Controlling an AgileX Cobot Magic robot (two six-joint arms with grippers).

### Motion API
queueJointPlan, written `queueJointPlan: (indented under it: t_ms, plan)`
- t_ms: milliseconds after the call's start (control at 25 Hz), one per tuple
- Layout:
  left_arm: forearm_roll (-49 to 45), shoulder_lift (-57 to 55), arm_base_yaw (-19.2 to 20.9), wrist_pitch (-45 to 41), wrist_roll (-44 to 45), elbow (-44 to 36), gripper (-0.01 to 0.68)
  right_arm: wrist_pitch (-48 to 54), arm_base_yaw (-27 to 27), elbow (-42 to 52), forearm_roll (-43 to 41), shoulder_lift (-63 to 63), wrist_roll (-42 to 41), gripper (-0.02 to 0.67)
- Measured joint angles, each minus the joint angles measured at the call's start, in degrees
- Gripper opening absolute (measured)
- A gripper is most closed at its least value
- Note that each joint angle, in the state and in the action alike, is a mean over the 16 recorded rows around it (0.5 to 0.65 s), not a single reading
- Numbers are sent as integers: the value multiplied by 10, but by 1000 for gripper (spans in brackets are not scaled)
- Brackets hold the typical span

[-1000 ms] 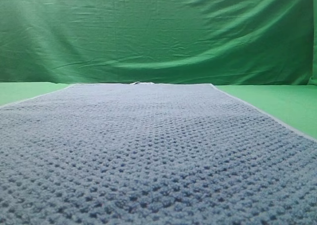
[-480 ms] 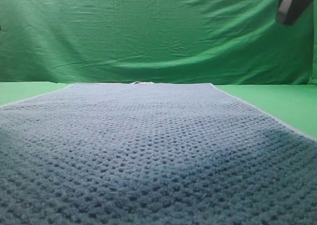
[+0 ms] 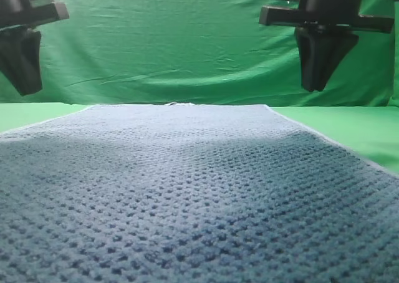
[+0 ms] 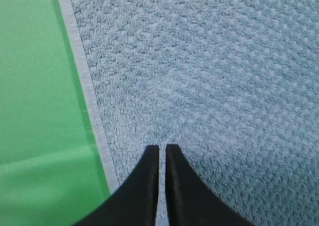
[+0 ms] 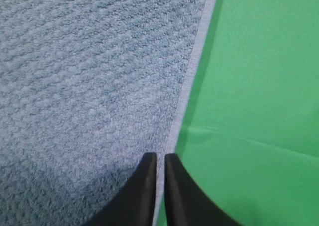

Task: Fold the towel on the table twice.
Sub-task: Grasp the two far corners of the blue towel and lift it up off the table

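The grey-blue waffle-knit towel [image 3: 187, 189] lies spread flat on the bright-green table [image 3: 355, 130] and fills the foreground. My left gripper [image 3: 25, 91] hangs above the towel's left side, and my right gripper [image 3: 316, 86] above its right side, both pointing down and clear of the cloth. In the left wrist view the left gripper [image 4: 162, 149] is shut and empty, with only a thin slit between the fingers, just inside the pale left hem [image 4: 82, 86]. Seen from the right wrist, the right gripper [image 5: 160, 157] is likewise shut on nothing, over the right hem [image 5: 194, 71].
A wrinkled green cloth backdrop [image 3: 187, 40] hangs behind the table. Bare green table shows left of the towel [image 4: 35, 86] and right of it [image 5: 259, 86]. The towel's far edge [image 3: 181, 105] runs along the back.
Both grippers have come down into the exterior view from above, the right one first. Their shadows now darken the near part of the towel. The towel itself has not moved.
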State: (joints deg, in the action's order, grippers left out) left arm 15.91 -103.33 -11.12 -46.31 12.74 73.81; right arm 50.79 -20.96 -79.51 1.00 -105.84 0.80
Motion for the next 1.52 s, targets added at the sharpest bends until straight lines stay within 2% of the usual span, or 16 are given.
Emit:
queueJointPlan:
  t_ms: [120, 400, 520, 640, 760, 1520]
  plan:
    - [0, -24, 0, 1, 2, 17, 178, -8, -1, -14, -5, -24, 7, 228]
    - [-4, -48, -1, 1, -4, 32, 440, -31, -2, -23, -7, -48, 9, 506]
    - [-11, -50, -1, -1, -9, 33, 547, -40, -2, -23, -8, -54, 9, 591]
    - [-21, -50, -1, -2, -13, 33, 621, -45, -2, -23, -8, -61, 9, 637]
    - [-32, -50, -1, 0, -17, 33, 642, -49, -2, -23, -8, -70, 9, 646]
    - [-63, -83, -1, 18, -28, 37, 642, -58, -2, -30, -8, -120, 9, 643]
